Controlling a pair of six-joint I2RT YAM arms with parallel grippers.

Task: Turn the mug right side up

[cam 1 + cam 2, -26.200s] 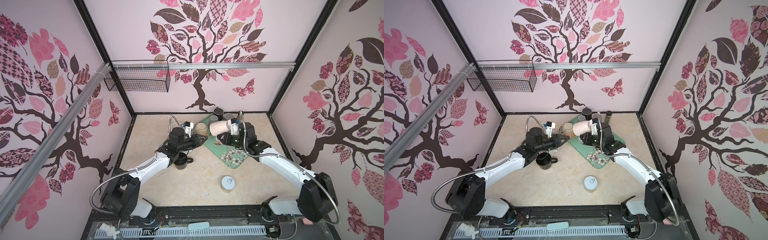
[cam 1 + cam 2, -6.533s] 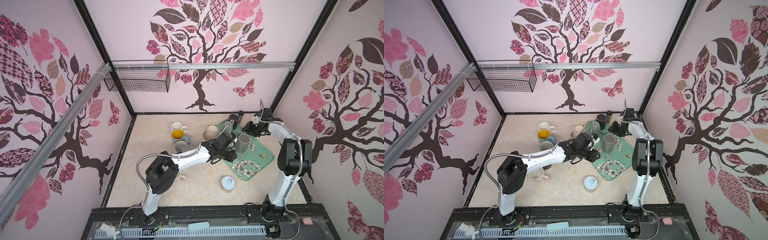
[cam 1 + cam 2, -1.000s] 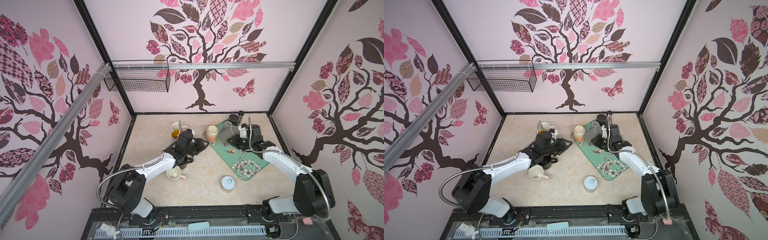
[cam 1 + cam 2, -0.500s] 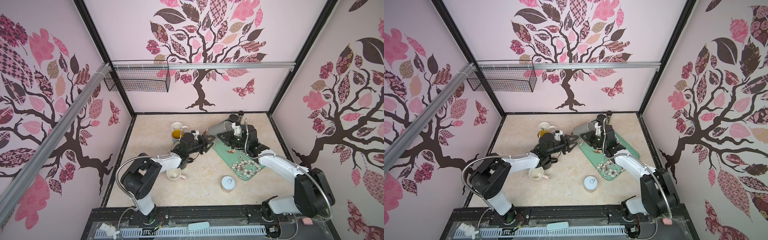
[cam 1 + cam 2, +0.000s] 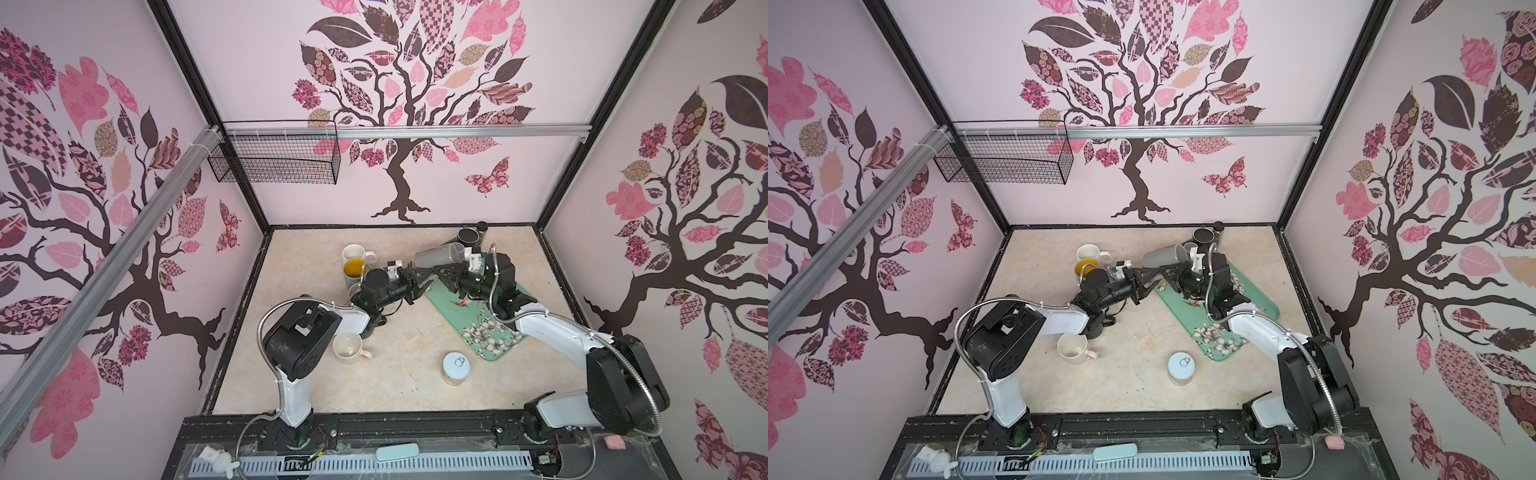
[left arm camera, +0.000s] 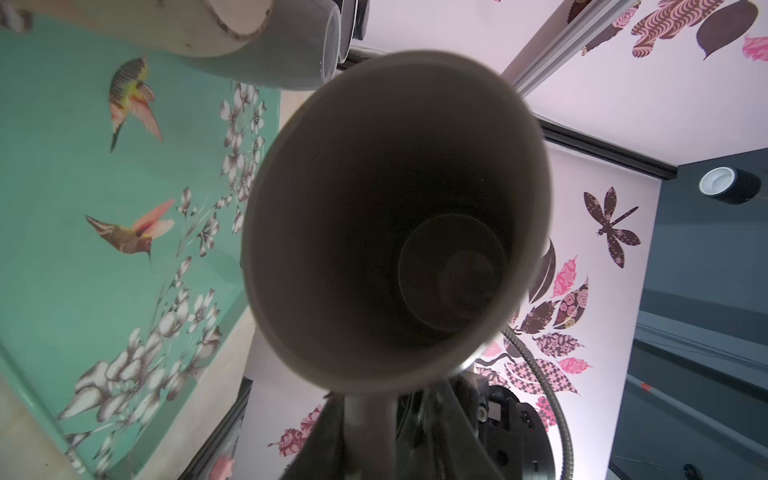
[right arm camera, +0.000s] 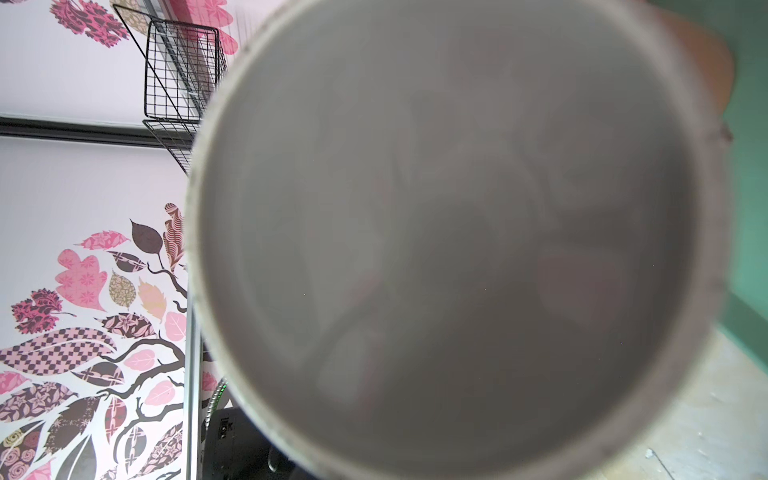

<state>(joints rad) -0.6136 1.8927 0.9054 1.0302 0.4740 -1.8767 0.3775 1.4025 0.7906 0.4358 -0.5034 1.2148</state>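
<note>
Your mug (image 5: 438, 255) is off the table (image 5: 407, 386). It lies on its side in the air over the far left end of the tray (image 5: 473, 321), between the two arms. It is a plain matt grey cylinder that flares a little toward the rim, with its mouth facing left and its base facing right.

The left wrist view looks straight into the mug (image 6: 374, 216), down smooth dark walls to a round floor, and a grey handle juts from the rim. In the right wrist view the blurred flat base fills nearly the whole frame, ringed by a pale, speckled edge.

Your right gripper (image 5: 444, 274) is pressed together on the mug, its black fingers coming in under the body. Your left gripper (image 5: 420, 281) sits just left of it, below the mouth. From above its thin fingers look partly apart, but they overlap the other gripper's, so I can't tell whether they stand free or pinch anything.

The tray is a glossy teal rectangle with rounded corners, printed with hummingbirds and white blossoms, and it lies askew on the beige marbled table. A black mug (image 5: 468, 235) stands upright at its far end. To the left, a white mug (image 5: 354, 252) and a yellow-lined mug (image 5: 354, 268) stand side by side. A cream mug (image 5: 348, 347) with a pink handle stands upright by the left arm. A round tin (image 5: 456, 365) with a pull-tab lid sits just off the tray's near corner.
</note>
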